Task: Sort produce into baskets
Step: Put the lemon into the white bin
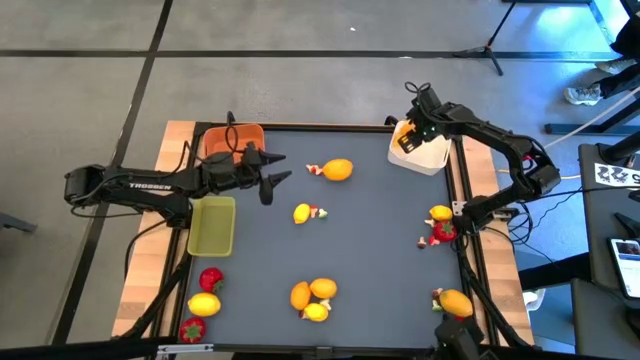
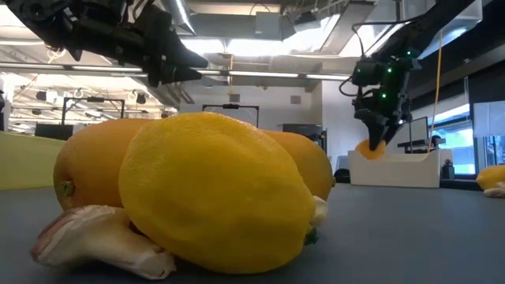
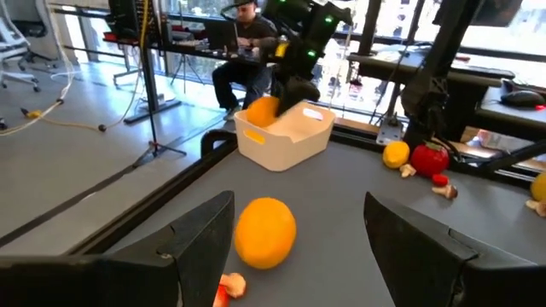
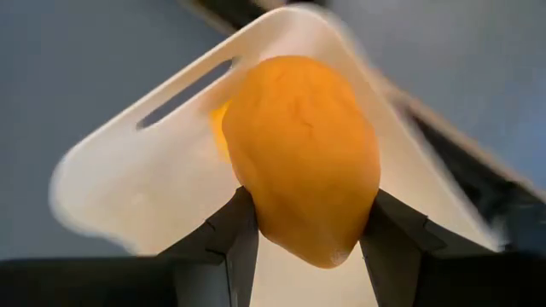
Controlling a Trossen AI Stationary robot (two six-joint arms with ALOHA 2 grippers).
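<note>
1. Right gripper (image 4: 307,223) pinches an orange fruit (image 4: 303,153) just above the white basket (image 1: 422,152), where another yellow piece lies.
2. Left gripper (image 1: 274,168) hangs spread and empty beside the orange basket (image 1: 233,141) and above the worktop (image 1: 370,240).
3. Yellow-green basket (image 1: 212,225) sits near it.

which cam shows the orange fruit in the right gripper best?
Right wrist view: the orange fruit fills it, pinched over the white basket. Low and left wrist views show it small; in the high view it is barely visible.

The orange fruit (image 4: 303,158) looks matt and dimpled, the white basket (image 4: 153,179) smooth, probably plastic.
</note>
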